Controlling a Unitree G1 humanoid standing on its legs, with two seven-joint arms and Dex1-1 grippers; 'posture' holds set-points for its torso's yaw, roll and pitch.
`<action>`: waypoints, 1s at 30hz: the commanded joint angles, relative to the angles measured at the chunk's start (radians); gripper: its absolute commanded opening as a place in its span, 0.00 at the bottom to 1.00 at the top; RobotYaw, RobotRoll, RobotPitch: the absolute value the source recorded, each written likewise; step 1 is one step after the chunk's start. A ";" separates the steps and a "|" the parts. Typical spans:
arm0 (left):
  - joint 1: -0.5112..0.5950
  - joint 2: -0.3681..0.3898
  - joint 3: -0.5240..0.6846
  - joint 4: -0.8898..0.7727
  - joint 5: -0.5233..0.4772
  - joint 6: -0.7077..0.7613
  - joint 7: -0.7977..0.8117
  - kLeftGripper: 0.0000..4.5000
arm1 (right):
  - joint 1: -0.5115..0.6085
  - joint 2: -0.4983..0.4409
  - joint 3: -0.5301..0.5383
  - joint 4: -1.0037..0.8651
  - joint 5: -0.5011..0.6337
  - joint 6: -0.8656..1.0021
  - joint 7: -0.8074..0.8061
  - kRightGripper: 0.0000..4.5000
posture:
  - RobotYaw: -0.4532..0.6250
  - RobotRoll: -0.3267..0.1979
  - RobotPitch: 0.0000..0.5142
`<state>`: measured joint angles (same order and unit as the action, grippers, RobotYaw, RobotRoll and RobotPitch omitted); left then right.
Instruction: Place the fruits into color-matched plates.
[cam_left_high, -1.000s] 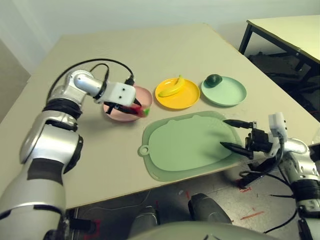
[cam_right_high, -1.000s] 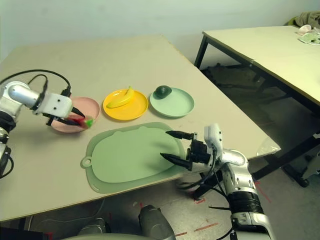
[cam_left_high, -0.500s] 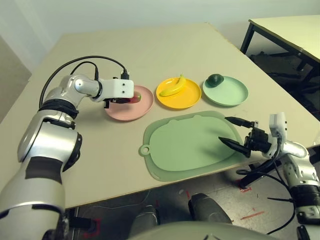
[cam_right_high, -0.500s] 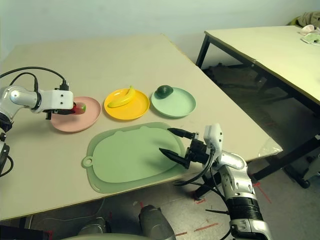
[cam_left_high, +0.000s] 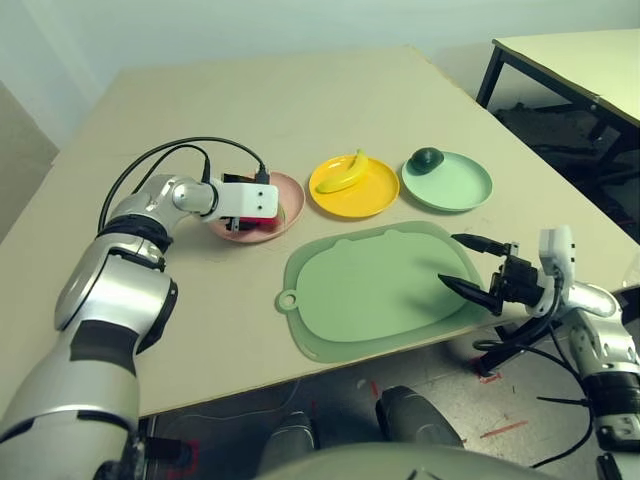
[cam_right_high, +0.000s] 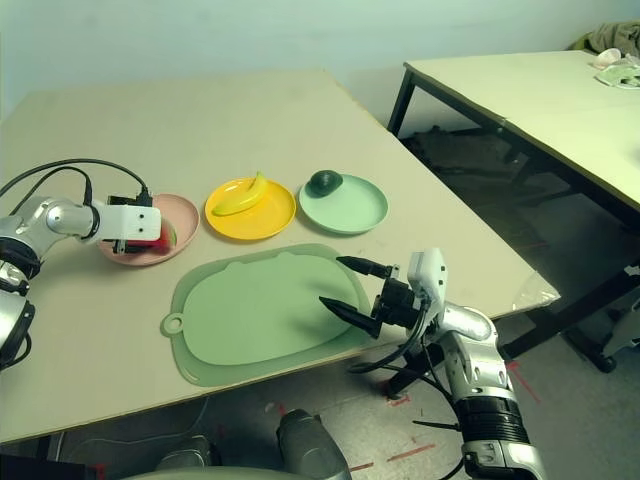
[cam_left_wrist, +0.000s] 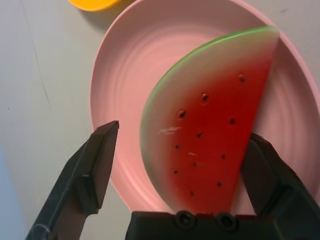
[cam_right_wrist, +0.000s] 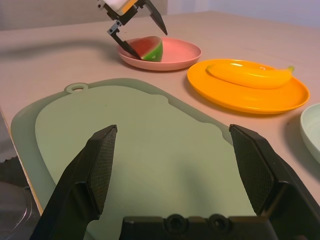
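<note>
The red watermelon wedge (cam_left_wrist: 210, 130) lies in the pale pink plate (cam_left_wrist: 125, 75) at the left of the row. My left gripper (cam_left_wrist: 184, 134) is open around it, one finger clearly apart from the rind. The yellow banana (cam_left_high: 343, 174) rests in the yellow plate (cam_left_high: 375, 200). On the far rim of the mint green plate (cam_left_high: 460, 185) sits the dark green avocado (cam_left_high: 428, 159). My right gripper (cam_left_high: 450, 260) is open and holds nothing, low over the right edge of the green mat.
A large green cutting mat (cam_left_high: 370, 290) with a tab lies in front of the plates, near the table's front edge. A black cable (cam_left_high: 160, 165) loops over my left arm. A second table (cam_left_high: 580, 60) stands off to the right.
My left gripper has brought the watermelon wedge down into the pink plate and opened, letting it go. The right arm has barely moved.
</note>
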<state>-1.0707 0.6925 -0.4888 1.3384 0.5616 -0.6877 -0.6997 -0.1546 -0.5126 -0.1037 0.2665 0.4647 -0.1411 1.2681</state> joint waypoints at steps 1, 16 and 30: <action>-0.001 0.025 0.027 0.005 -0.011 -0.018 -0.020 0.99 | -0.024 -0.003 0.001 0.020 -0.006 -0.003 0.000 1.00 | 0.19 0.62 0.00; -0.002 0.140 0.217 -0.057 -0.208 -0.069 -0.289 0.99 | -0.068 -0.006 -0.002 0.081 -0.005 -0.013 0.028 1.00 | 0.24 0.62 0.00; 0.235 0.101 0.570 -0.221 -0.615 0.244 -0.341 0.99 | -0.050 -0.029 -0.057 0.114 -0.013 -0.045 -0.031 1.00 | 0.23 0.62 0.01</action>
<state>-0.8802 0.8134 0.0401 1.1560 0.0118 -0.5108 -1.0459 -0.2135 -0.5346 -0.1401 0.3662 0.4619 -0.1734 1.2638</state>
